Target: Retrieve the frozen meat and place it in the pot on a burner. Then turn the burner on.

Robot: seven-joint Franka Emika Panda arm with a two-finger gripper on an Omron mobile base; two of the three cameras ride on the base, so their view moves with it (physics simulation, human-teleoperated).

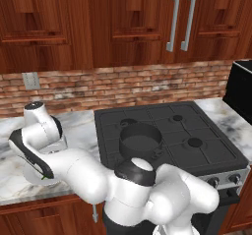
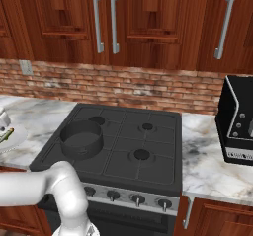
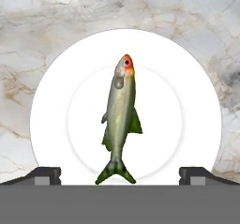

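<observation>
Now fingers [image 3: 47, 174] are spread wide, nothing pinched, tips framing the fish tail at 6 o'clock so a drop brackets the frozen meat [image 3: 121, 120]. It lies on the white plate [image 3: 56, 101], head toward 12, centred, plate on the marble counter [image 3: 28, 31]. Farther off, the pot [image 1: 141, 139] waits on the near-left burner of the cooktop [image 1: 206, 153], ready to receive it; knobs [image 2: 136, 199] untouched, judging by no flame.

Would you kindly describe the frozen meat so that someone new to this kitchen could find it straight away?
Start at the black cooktop with the dark grey pot on a burner, then look to the marble counter on its left. A round white plate sits there, and on it lies the frozen meat: a slender greenish-yellow fish with an orange-red head, the plate's one coloured item.
</observation>
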